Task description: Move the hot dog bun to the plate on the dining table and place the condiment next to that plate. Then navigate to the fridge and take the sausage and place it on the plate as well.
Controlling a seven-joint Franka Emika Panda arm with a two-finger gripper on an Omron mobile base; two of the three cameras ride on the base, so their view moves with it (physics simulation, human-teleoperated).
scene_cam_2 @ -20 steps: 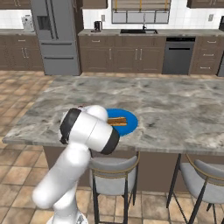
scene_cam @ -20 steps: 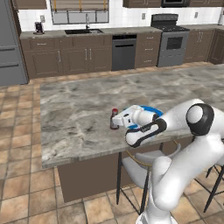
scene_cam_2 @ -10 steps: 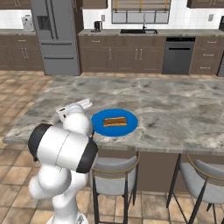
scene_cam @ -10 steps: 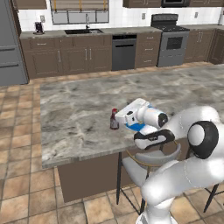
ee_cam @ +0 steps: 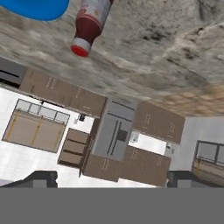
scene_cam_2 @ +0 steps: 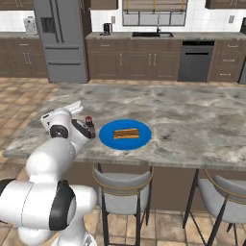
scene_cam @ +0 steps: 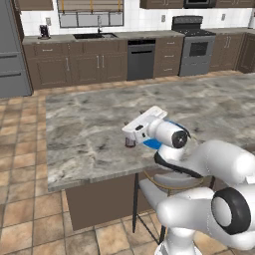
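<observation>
Right base view: hot dog bun (scene_cam_2: pixel 126 133) on plate (scene_cam_2: pixel 109 140).

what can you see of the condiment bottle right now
The condiment bottle is small and dark red-brown, with a red cap and a pale label, and looks like glossy plastic. It stands upright on the grey-beige marble dining table, just beside the blue plate and apart from its rim. Nothing grips it: the white arm partly hides it in both base views, and the claw is open and off it.

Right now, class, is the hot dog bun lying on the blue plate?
Yes: in the right base view the hot dog bun lies on the blue plate.
</observation>
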